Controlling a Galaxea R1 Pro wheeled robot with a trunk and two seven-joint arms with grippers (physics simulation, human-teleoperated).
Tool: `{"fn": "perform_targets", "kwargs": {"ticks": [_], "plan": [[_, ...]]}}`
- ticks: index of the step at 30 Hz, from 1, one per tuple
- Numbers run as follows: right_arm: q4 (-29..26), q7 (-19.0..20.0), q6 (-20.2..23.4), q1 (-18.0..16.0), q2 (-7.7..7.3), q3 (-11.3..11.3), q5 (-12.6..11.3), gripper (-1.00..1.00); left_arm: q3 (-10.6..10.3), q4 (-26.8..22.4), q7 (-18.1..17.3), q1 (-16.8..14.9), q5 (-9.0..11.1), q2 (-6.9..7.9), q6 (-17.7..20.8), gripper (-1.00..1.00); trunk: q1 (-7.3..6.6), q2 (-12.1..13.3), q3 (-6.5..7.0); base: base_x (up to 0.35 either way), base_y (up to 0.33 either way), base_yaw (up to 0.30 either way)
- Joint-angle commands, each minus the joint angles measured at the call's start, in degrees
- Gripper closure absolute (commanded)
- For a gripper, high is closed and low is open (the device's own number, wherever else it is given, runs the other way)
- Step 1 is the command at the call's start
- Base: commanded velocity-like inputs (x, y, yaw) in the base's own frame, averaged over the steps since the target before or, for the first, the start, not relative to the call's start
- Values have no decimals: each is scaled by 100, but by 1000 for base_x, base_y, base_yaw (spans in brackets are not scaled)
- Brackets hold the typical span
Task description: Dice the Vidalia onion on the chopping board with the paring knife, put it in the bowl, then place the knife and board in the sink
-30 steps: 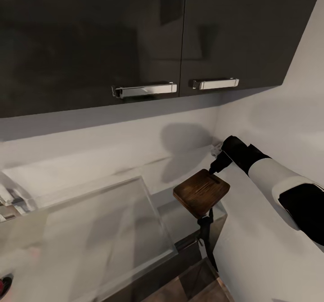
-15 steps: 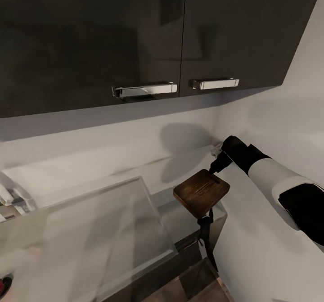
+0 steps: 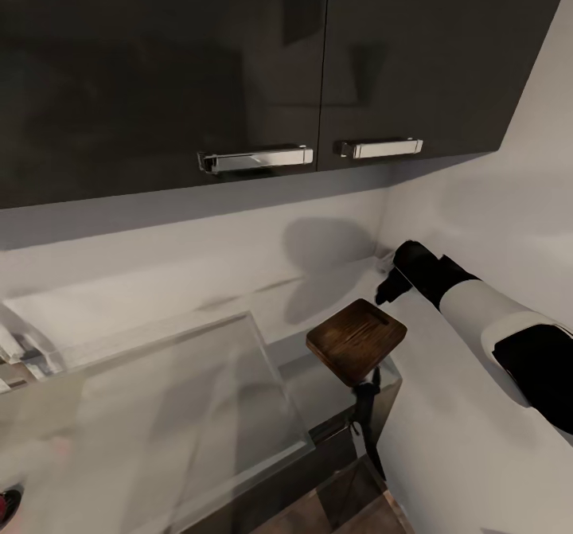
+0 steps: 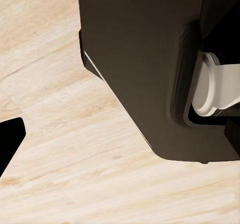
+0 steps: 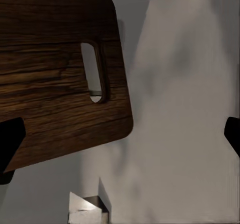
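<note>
- Chopping board (image 3: 356, 341) sits right of centre in the head view, at the corner of the tabletop (image 3: 159, 311), its slot handle facing the right end effector (image 3: 387, 289).
- Half a second ago the right end effector touched the board's far edge; now it stands just apart, fingers spread, holding nothing. I judge the board was released or not properly gripped.
- Sink (image 3: 151, 415) lies lower left, so the board needs a new grasp.
- Left end effector (image 4: 10, 144) hangs over pale wood floor (image 4: 75, 174); I cannot tell its state.
- Dark cabinets (image 3: 239, 64) fill the upper frame.
</note>
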Motion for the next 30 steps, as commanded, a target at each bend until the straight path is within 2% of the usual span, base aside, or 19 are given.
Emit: {"fn": "perform_targets", "kwargs": {"ticks": [1, 7, 11, 16, 25, 30], "plan": [[8, 14, 12, -3, -7, 12, 58, -100, 2, -10, -7, 2, 1, 0, -1, -100, 3, -11, -11, 0, 0, 0], [244, -419, -8, -3, -65, 4, 51, -100, 2, -10, -7, 2, 1, 0, -1, -100, 3, -11, -11, 0, 0, 0], [352, -510, -53, -3, -75, -3, 40, -100, 2, -10, -7, 2, 1, 0, -1, -100, 3, -11, -11, 0, 0, 0], [449, -556, -254, -3, -75, -14, 27, -100, 2, -10, -7, 2, 1, 0, -1, -100, 3, -11, -11, 0, 0, 0], [482, -558, -317, -3, -75, -43, 16, -100, 2, -10, -7, 1, 1, 0, -1, -100, 3, -11, -11, 0, 0, 0], [483, -507, -750, 0, -68, -74, -26, -100, 2, -10, -7, 2, 1, 0, -1, -100, 3, -11, -11, 0, 0, 0]]}}
